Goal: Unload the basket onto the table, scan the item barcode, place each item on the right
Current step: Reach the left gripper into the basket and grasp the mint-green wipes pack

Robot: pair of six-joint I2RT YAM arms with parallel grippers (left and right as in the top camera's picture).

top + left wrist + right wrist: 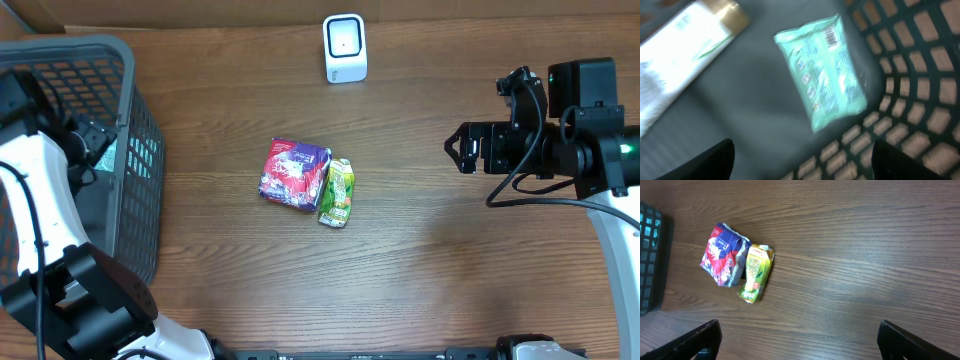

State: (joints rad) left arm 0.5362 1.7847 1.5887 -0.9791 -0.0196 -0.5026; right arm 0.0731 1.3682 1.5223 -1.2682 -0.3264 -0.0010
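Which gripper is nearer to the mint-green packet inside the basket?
Left. The left gripper hangs open above the packet, inside the basket; the right gripper is far across the table.

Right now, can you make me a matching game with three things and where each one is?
Things:
1. mint-green packet
2. white scanner
3. green-and-yellow pouch

Places:
A. in the middle of the wooden table, beside the red-and-purple packet
B. inside the gray basket
C. alone at the table's far edge

Pairs: 1-B, 2-C, 3-A.
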